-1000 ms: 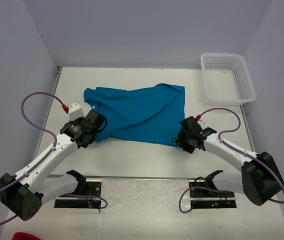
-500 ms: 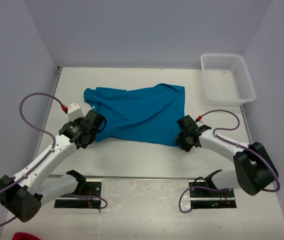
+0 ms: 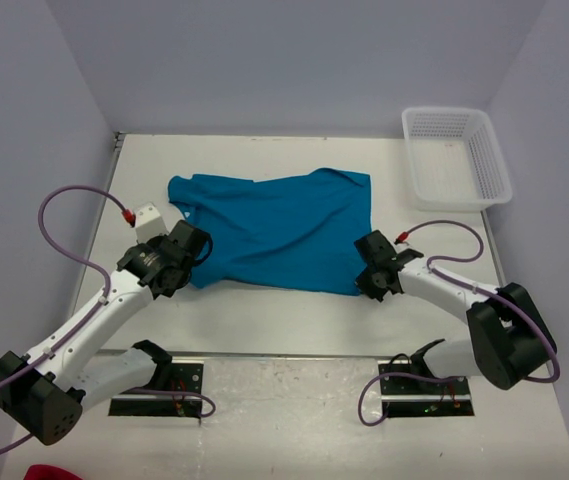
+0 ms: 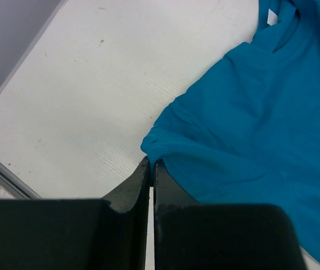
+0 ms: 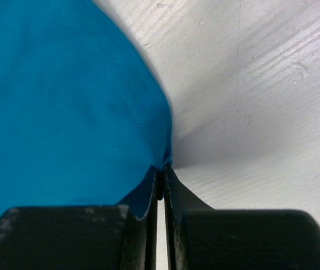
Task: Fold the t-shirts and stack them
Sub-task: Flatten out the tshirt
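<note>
One teal-blue t-shirt (image 3: 274, 225) lies spread and wrinkled across the middle of the white table. My left gripper (image 3: 186, 262) is shut on the shirt's near left corner; in the left wrist view the gripper (image 4: 151, 164) pinches the cloth's edge (image 4: 165, 147) at the fingertips. My right gripper (image 3: 363, 284) is shut on the near right corner. In the right wrist view that gripper (image 5: 163, 166) has the hemmed corner (image 5: 161, 147) clamped between its tips, the cloth (image 5: 58, 107) still lying on the table.
A white mesh basket (image 3: 455, 155) stands at the back right corner. The table's left edge (image 4: 2, 90) runs close to my left gripper. Purple cables loop beside both arms (image 3: 64, 215).
My right gripper has moved slightly left onto the shirt's near right corner and closed on it. The left arm holds its corner as before.
</note>
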You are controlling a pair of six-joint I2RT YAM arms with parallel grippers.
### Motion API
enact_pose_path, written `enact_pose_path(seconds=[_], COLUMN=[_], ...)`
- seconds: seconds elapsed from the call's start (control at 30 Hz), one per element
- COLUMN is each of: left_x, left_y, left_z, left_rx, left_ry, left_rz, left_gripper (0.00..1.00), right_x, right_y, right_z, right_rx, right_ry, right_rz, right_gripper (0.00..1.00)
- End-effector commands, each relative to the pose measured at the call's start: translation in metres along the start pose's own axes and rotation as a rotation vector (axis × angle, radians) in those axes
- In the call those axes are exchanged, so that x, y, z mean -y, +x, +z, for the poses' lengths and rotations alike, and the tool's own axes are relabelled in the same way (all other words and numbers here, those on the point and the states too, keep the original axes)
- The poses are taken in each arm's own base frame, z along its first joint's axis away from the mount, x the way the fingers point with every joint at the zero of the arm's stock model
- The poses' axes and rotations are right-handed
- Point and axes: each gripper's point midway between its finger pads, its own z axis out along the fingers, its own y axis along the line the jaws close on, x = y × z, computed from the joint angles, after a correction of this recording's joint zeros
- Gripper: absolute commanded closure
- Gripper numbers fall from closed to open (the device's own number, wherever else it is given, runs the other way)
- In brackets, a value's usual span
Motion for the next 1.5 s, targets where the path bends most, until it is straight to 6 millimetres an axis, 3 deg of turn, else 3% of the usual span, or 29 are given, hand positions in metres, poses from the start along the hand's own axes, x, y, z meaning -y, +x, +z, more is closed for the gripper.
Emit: enact_pose_path(seconds=[0.0,0.37,0.53,0.7,1.03,1.37,1.47], left_x=[-0.001,0.019,0.021,0.023,0.03,0.032,0.034], left_y=[-0.008,0.007,0.003,-0.007,0.002,-0.029,-0.031], left_z=[0.002,0.008,0.004,-0.002,-0.001,-0.016,-0.018], left_rx=[0.032,-0.03,-0.027,-0.008,-0.033,0.043,0.042], left_ry=[-0.011,0.051,0.069,0.098,0.139,0.195,0.206], left_rz=[-0.012,0.051,0.039,0.018,0.023,0.004,0.009], left_gripper=[1.0,1.0,1.0,1.0,1.0,1.0,1.0], right_x=[-0.013,-0.066,-0.085,-0.091,-0.098,-0.107,-0.11], right_y=[-0.015,-0.045,-0.051,-0.056,-0.055,-0.072,-0.075], right_z=[-0.007,-0.045,-0.065,-0.074,-0.072,-0.085,-0.086], right_rx=[0.055,0.16,0.19,0.203,0.193,0.258,0.273], right_ry=[-0.026,-0.244,-0.33,-0.346,-0.346,-0.337,-0.335], right_rz=[-0.027,-0.303,-0.388,-0.425,-0.479,-0.525,-0.542], right_gripper=[1.0,1.0,1.0,1.0,1.0,1.0,1.0])
